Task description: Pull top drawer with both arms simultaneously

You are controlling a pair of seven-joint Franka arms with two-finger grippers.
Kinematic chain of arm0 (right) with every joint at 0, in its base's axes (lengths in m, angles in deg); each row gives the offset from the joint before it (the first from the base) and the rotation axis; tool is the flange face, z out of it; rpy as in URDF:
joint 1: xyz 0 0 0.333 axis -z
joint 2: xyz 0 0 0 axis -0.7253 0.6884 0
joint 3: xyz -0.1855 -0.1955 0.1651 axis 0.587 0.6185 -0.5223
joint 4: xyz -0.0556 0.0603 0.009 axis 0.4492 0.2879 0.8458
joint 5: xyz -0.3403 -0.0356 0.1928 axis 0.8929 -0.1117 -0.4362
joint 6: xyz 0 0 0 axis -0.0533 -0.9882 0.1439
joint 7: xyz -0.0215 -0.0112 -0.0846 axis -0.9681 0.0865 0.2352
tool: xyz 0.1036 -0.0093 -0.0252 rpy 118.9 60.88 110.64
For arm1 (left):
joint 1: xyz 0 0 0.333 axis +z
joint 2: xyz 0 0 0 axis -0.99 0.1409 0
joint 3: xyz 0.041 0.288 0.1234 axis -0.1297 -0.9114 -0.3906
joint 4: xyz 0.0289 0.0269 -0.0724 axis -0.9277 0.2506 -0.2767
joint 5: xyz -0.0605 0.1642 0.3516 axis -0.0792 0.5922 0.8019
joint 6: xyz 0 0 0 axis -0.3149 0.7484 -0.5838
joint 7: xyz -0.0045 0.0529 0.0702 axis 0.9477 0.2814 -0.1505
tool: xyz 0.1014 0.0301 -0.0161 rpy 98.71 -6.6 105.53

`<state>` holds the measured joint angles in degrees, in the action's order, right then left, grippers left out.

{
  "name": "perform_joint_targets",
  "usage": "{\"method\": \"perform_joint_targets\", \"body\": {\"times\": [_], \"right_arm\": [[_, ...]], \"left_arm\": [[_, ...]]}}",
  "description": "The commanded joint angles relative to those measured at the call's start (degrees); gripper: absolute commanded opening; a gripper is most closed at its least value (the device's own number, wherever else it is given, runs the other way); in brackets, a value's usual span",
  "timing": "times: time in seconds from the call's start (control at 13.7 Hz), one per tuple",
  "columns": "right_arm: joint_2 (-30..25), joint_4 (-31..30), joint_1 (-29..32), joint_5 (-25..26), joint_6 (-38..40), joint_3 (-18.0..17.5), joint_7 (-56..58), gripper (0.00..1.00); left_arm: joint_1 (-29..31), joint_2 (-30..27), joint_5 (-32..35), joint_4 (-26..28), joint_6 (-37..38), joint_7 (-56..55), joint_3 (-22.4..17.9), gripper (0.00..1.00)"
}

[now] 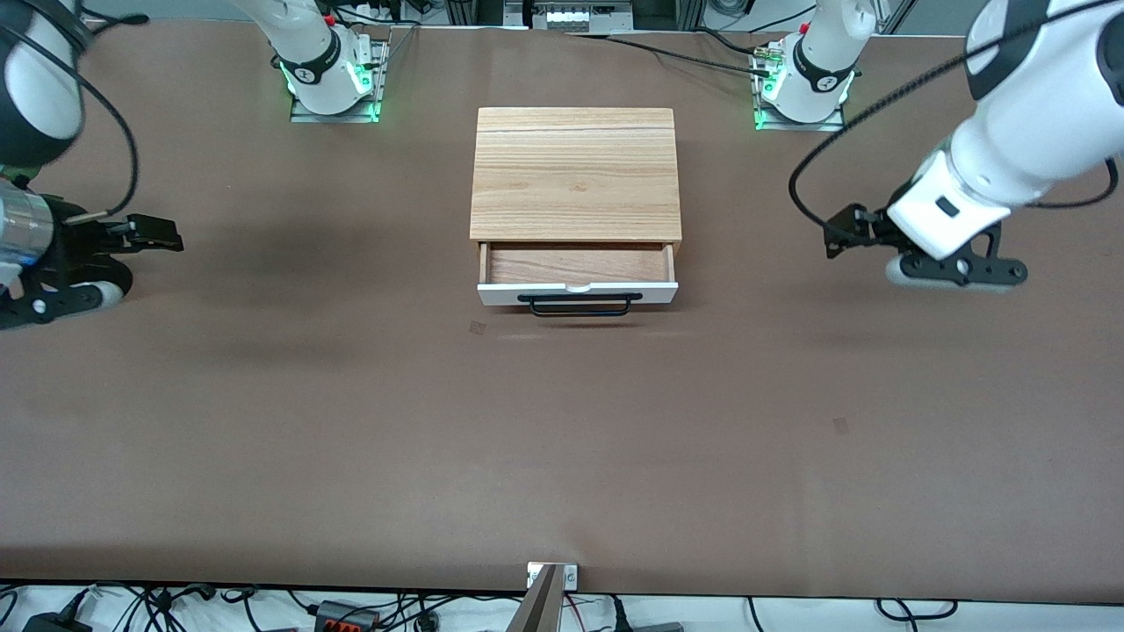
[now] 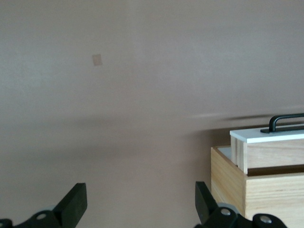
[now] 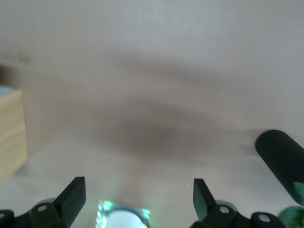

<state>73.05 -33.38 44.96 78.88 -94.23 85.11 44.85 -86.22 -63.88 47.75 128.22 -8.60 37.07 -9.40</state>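
Note:
The light-wood box (image 1: 575,171) stands mid-table. Its top drawer (image 1: 577,293) is pulled partly out, showing the brown wooden inside (image 1: 575,263) and the long black bar handle (image 1: 580,305). My left gripper (image 1: 839,237) hangs open and empty above the table toward the left arm's end, well apart from the box. My right gripper (image 1: 158,233) hangs open and empty toward the right arm's end. The left wrist view shows the open gripper (image 2: 141,204), the drawer's white front (image 2: 268,135), its handle (image 2: 287,121) and the box (image 2: 251,190). The right wrist view shows the open gripper (image 3: 139,202) and a box corner (image 3: 9,133).
The arm bases (image 1: 332,83) (image 1: 799,88) glow green along the table edge farthest from the front camera. Small tape marks (image 1: 477,327) (image 1: 840,426) lie on the brown table. A camera mount (image 1: 551,588) sits at the nearest edge. Cables lie past both edges.

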Motion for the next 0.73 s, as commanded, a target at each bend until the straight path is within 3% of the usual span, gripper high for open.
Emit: {"method": "perform_joint_targets", "body": {"times": [0.0, 0.22, 0.29, 0.51, 0.58, 0.66], "right_arm": [[-12.0, -16.5, 4.7, 1.4, -9.7, -5.9, -9.2, 1.0], [-15.3, -17.0, 5.7, 1.5, -10.7, -5.9, -9.6, 1.0], [-15.4, -16.9, 6.4, 1.4, -11.5, -5.9, -9.5, 1.0], [-14.8, -16.3, 6.1, 1.2, -11.1, -6.0, -10.0, 1.0], [-14.6, -16.2, 6.1, 0.7, -11.4, -6.0, -10.0, 1.0], [-14.6, -16.1, 6.1, 0.7, -11.3, -6.0, -10.0, 1.0]], "left_arm": [[-0.6, -3.4, 1.3, 3.8, -1.6, -0.5, 0.5, 1.0], [-6.3, -3.6, 1.2, 4.2, -1.1, -0.7, -4.9, 1.0], [-6.4, -4.3, 1.2, 4.8, -1.1, -0.7, -5.0, 1.0], [-3.8, -4.3, 1.3, 5.2, -1.1, -0.4, -4.1, 1.0], [-1.9, -4.3, 1.3, 5.2, -1.1, -0.1, -2.7, 1.0], [2.0, -4.1, 1.3, 5.0, -1.1, 0.0, 1.2, 1.0]]}}
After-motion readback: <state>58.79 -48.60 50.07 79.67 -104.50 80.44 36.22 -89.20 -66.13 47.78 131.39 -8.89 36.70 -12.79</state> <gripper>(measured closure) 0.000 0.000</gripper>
